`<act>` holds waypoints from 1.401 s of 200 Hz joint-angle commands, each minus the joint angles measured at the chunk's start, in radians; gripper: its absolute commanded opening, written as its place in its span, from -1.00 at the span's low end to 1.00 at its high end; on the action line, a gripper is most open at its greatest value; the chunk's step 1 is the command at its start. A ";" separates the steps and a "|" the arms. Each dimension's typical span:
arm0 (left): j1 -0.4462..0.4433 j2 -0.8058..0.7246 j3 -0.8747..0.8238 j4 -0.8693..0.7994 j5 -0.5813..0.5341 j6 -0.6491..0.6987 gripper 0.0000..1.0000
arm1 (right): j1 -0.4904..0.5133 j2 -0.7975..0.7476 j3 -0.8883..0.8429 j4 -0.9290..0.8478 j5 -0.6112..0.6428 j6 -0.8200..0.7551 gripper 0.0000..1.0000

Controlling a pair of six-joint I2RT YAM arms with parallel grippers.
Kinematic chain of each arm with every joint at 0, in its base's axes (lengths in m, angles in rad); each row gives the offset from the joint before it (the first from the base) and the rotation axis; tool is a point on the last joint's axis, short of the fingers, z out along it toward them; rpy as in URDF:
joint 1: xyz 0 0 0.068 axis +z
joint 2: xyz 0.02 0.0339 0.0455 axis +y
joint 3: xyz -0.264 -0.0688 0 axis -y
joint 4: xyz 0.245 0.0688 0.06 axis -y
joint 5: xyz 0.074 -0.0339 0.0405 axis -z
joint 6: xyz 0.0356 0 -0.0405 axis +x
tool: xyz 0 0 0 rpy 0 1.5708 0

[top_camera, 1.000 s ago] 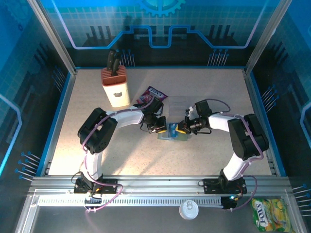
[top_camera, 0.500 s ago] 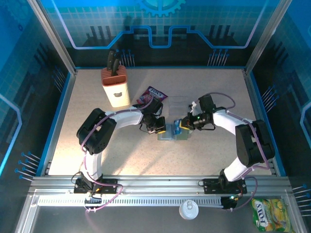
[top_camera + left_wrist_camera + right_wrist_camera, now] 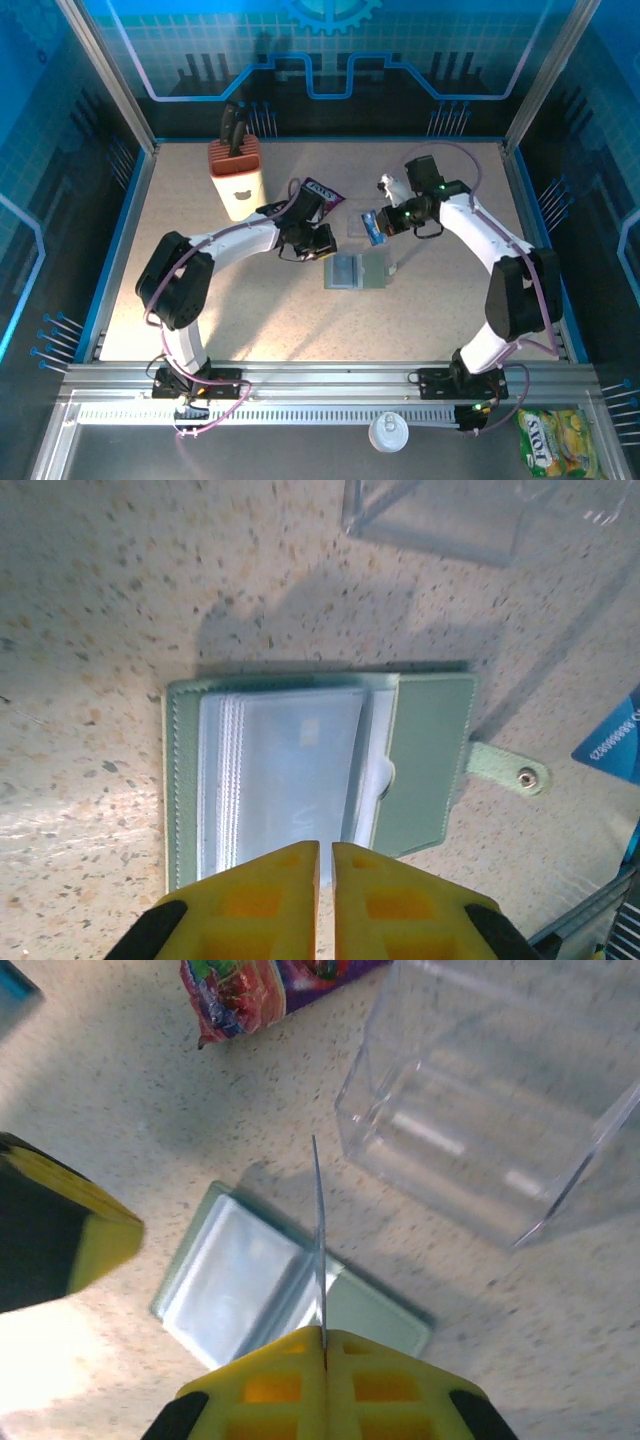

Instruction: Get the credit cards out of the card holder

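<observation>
Already outside card holder (image 3: pixel 356 270): blue card (image 3: pixel 372 226)

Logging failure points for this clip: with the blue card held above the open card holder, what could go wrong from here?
The right gripper pinches the blue card by one edge; it could twist or slip out. The card holder lies loose, the left gripper not gripping it, so any further pull might drag it.
</observation>
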 commanded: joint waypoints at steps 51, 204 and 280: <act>0.021 -0.039 -0.028 0.039 0.007 0.019 -0.70 | 0.067 0.243 0.344 -0.323 0.158 -0.656 -1.00; 0.031 -0.024 -0.002 0.068 0.028 0.003 -0.53 | 0.050 0.603 0.879 -0.617 0.165 -0.974 -1.00; 0.032 -0.034 -0.024 0.061 0.018 -0.005 -0.52 | 0.046 0.663 0.847 -0.624 0.154 -0.998 -1.00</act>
